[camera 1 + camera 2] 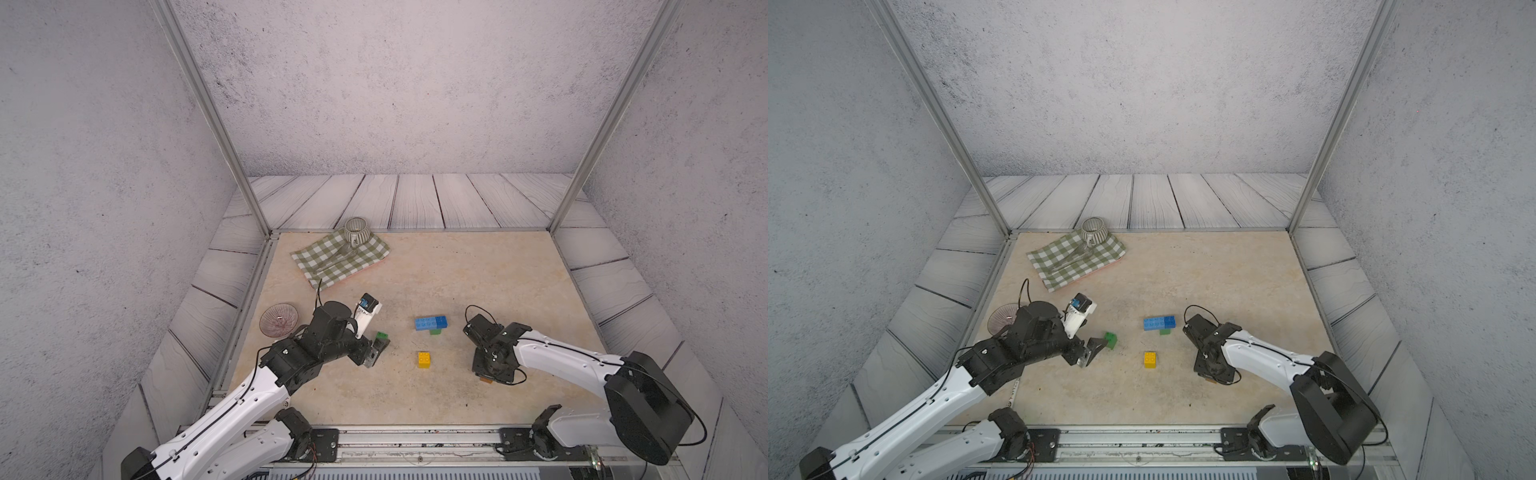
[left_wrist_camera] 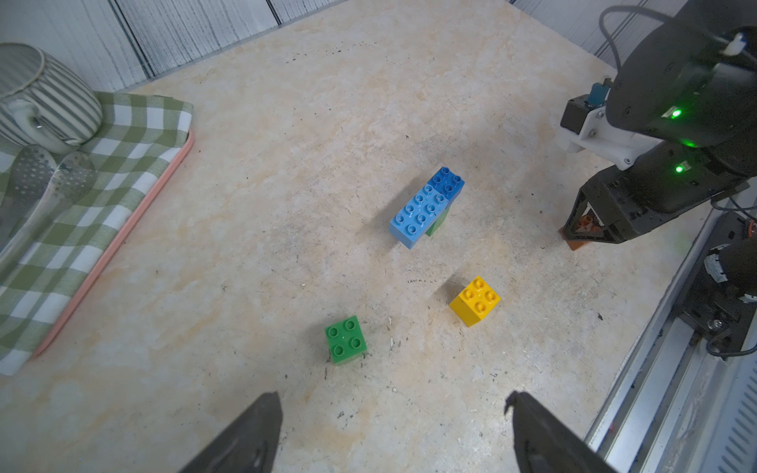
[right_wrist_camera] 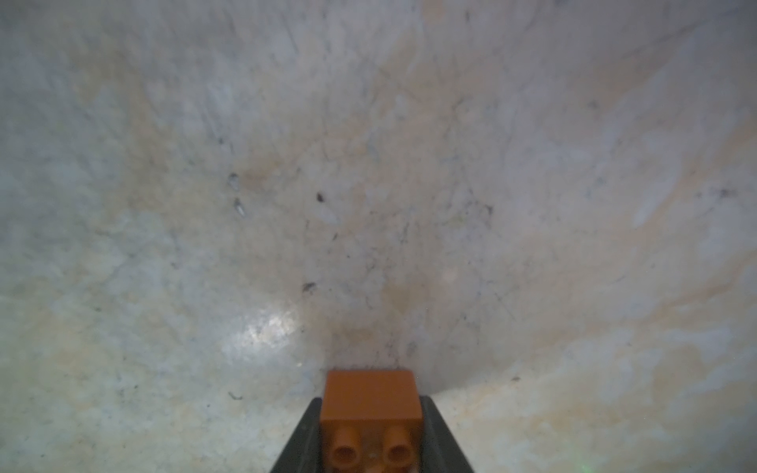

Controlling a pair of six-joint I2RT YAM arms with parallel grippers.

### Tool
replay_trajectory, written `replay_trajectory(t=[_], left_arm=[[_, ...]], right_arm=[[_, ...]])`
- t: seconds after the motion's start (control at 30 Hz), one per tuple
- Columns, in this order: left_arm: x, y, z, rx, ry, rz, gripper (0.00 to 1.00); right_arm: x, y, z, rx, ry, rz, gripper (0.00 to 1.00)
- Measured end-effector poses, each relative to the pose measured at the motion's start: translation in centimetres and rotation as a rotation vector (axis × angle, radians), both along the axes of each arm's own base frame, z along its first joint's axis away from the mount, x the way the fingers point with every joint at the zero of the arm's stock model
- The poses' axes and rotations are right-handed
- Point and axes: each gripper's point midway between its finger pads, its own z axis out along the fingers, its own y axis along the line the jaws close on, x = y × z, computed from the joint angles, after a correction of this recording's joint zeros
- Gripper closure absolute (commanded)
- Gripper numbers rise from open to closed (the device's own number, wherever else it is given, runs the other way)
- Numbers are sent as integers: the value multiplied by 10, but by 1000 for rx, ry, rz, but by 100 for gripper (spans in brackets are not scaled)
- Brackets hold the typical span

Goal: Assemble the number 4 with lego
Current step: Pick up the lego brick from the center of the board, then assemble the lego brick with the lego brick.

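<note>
The right gripper [image 3: 370,434] is clamped on the orange brick [image 3: 370,395], studs up, down at the mottled stone-look table [image 3: 164,204]. The blue bar [image 1: 430,323], long axis side to side atop a green stem [image 2: 436,223], lies to its left and farther out, probably the target. The left gripper [image 2: 391,399] gapes empty by a loose green brick [image 2: 345,340]. A glossy yellow brick [image 2: 475,301] sits between the grippers.

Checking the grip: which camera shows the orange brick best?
Right wrist view: the orange brick is close up, clamped in the right gripper. Left wrist view shows it small; both top views, a sliver.
</note>
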Motion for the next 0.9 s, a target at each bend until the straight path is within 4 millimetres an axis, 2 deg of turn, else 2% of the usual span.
replay_trajectory(t=[0.1, 0.13, 0.2, 0.27, 0.43, 0.67, 0.9], left_arm=[[0, 0, -1, 1, 1, 1, 10], [0, 0, -1, 1, 2, 1, 10], [0, 0, -1, 2, 3, 1, 10], [0, 0, -2, 2, 3, 0, 10], [0, 0, -2, 3, 5, -1, 10], [0, -3, -9, 16, 30, -10, 10], [1, -6, -21, 40, 67, -15, 10]], right_arm=[[1, 1, 4, 12, -14, 1, 71], [1, 1, 6, 18, -19, 2, 75], [1, 2, 9, 29, -28, 9, 93], [1, 3, 15, 39, -34, 26, 99], [11, 15, 40, 68, -54, 92, 100], [44, 47, 84, 98, -84, 234, 100], [77, 82, 96, 105, -53, 362, 100]])
